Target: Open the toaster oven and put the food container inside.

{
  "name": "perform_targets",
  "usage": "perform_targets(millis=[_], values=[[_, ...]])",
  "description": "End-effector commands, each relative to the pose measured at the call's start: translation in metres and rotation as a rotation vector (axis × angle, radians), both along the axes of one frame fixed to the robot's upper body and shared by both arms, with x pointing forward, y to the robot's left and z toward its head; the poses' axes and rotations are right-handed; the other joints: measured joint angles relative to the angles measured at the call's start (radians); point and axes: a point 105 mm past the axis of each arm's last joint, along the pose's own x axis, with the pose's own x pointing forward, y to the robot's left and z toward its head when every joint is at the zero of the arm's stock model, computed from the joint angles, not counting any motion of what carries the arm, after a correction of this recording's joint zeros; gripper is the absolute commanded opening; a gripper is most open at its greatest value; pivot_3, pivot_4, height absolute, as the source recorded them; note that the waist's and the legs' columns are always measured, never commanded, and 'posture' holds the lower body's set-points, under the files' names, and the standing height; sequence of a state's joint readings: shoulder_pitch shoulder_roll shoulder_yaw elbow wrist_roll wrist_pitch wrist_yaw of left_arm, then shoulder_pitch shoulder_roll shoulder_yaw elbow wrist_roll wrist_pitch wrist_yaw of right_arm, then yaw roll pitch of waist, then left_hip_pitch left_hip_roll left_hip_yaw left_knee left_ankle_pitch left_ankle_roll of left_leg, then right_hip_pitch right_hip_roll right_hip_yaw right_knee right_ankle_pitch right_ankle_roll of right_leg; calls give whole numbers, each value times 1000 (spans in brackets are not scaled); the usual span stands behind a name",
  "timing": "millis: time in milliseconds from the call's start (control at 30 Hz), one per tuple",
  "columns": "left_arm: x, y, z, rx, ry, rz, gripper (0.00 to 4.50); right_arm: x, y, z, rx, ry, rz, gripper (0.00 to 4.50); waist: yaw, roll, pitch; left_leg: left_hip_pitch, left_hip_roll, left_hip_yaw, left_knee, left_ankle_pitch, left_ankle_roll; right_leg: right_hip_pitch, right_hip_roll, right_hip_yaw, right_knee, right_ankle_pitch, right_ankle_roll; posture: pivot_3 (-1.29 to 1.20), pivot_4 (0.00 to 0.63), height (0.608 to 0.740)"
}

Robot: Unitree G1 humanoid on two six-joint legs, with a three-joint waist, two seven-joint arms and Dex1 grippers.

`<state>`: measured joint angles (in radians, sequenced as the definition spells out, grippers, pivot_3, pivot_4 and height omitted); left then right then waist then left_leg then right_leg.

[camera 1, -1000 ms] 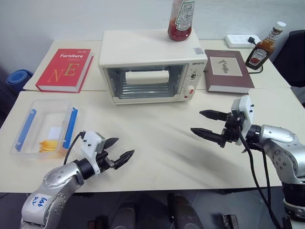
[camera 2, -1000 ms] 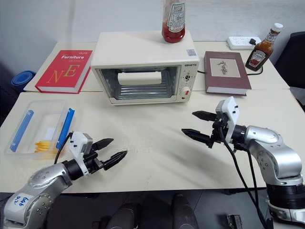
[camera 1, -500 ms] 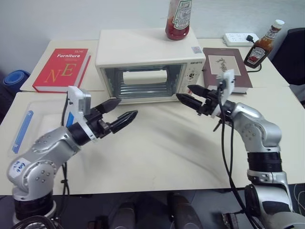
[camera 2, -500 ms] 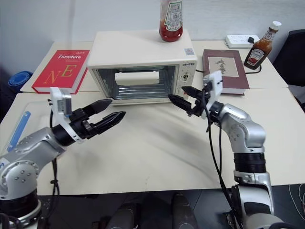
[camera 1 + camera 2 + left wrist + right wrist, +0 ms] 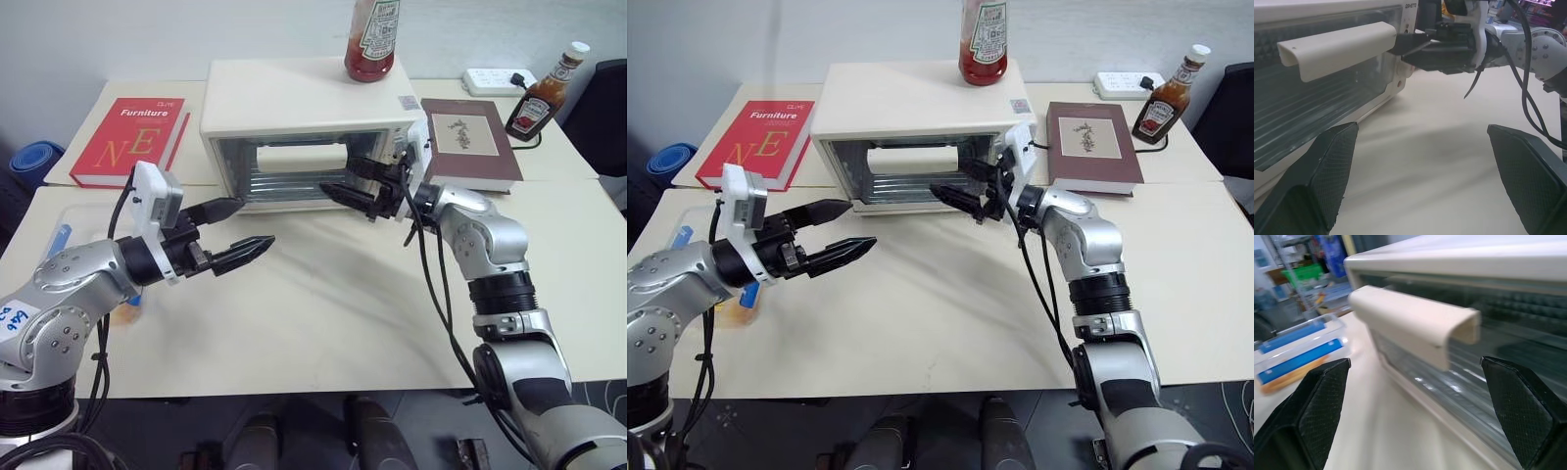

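Note:
The cream toaster oven (image 5: 304, 108) stands at the table's back with its glass door shut and its white bar handle (image 5: 1415, 325) across the top of the door. My right gripper (image 5: 338, 178) is open and level, just in front of the door at the handle's right end; I cannot tell if it touches. My left gripper (image 5: 255, 222) hovers open above the table, left of the oven's front. The clear food container (image 5: 1300, 347) with blue clips lies at the table's left, largely hidden behind my left arm in the eye views.
A ketchup bottle (image 5: 372, 39) stands on the oven's roof. A red book (image 5: 132, 142) lies left of the oven and a brown book (image 5: 468, 142) right of it. Behind the brown book are a sauce bottle (image 5: 544, 93) and a power strip (image 5: 495, 83).
Both arms have risen off the table. The right gripper swung left and forward up to the oven door's handle. The left gripper lifted from beside the container, and is still moving slowly.

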<state>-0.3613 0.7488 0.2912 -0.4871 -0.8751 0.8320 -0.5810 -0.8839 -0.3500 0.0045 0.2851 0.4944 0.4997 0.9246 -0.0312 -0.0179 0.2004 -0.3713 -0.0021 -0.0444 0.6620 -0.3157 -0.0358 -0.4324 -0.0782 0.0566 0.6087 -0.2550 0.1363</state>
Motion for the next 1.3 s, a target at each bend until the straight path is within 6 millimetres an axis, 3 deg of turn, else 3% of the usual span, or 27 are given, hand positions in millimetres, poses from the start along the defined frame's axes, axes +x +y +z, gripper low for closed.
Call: perform_targets(millis=[33,200,400,500,600,767,1000,1200,1300], values=[[10,4,9,21,-73,52,4500,-35,12,14,-18,-106,172,4439,1,0,0,0,0,0,0,0,0,0,0,0,0,0,0,0,150,740],[25,11,6,85,-114,115,4500,-61,12,9,-28,-123,257,4439,-5,0,0,0,0,1,0,0,0,-1,0,0,0,0,0,0,150,740],[32,12,29,67,-140,59,4500,-81,12,-16,-81,-102,288,4439,-3,0,0,-6,1,1,-1,0,-1,-10,1,0,4,0,-1,0,150,740],[40,14,39,96,-178,48,3907,-76,11,-29,-121,-99,228,4500,1,0,0,-6,1,2,0,0,-1,-10,1,0,3,0,-1,0,150,740],[43,11,43,102,-179,17,2950,-73,11,-31,-114,-96,196,4500,2,0,0,-6,0,2,0,1,-1,-10,0,0,2,0,-1,0,150,740],[23,2,36,165,-127,-127,1349,-72,11,-29,-89,-102,170,4500,-5,0,0,-5,0,2,1,1,-1,-10,1,1,5,0,-1,0,150,740],[2,11,44,96,-72,-180,1349,-63,9,-24,-67,-99,128,4500,-6,0,0,-5,0,2,1,1,-1,-10,0,1,9,-1,-1,0,150,740],[27,26,57,88,-131,-26,1349,-69,12,-25,-83,-105,186,4500,0,0,0,-5,0,2,1,1,-1,-10,0,1,9,-1,-1,0,150,740],[52,31,68,45,-174,89,1349,-71,14,-23,-79,-109,204,4500,2,0,0,-5,0,2,1,1,-1,-10,0,1,9,-1,-1,0,150,740]])
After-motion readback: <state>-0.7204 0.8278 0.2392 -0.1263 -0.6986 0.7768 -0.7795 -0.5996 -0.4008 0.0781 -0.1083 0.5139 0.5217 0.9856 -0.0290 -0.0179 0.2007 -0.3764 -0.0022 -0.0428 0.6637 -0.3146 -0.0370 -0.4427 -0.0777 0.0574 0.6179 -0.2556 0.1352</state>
